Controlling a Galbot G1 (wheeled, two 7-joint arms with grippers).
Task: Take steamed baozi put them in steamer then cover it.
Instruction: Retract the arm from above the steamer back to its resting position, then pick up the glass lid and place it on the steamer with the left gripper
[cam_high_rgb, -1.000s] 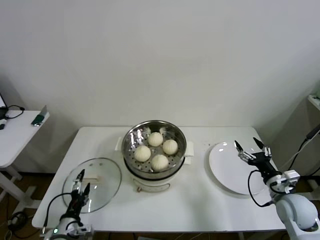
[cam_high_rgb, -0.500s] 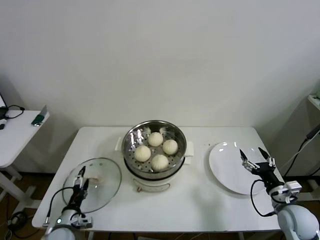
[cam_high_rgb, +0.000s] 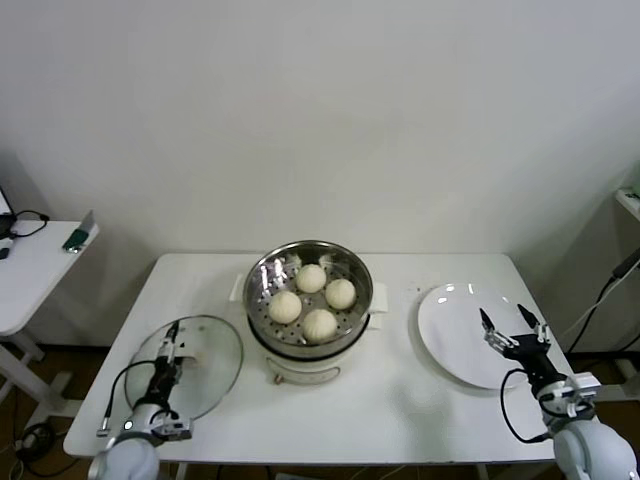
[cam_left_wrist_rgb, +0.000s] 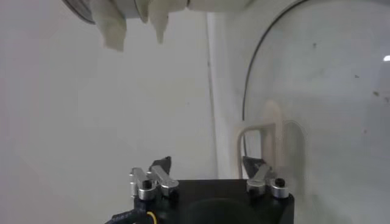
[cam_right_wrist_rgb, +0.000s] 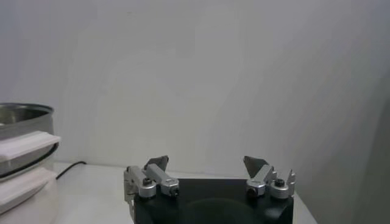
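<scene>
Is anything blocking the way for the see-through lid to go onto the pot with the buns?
Nothing visible does. The glass lid lies flat left of the steamer, bare table between them. The left claw hovers over the lid.

No readable text, label, brand or number anywhere in these views.

White table (cam_high_rgb: 400, 400) carries steamer (cam_high_rgb: 310, 345) at centre, w/ glass lid (cam_high_rgb: 205, 360) flat beneath left jaws; white plate (cam_high_rgb: 455, 335) lies flat under right jaws.
</scene>
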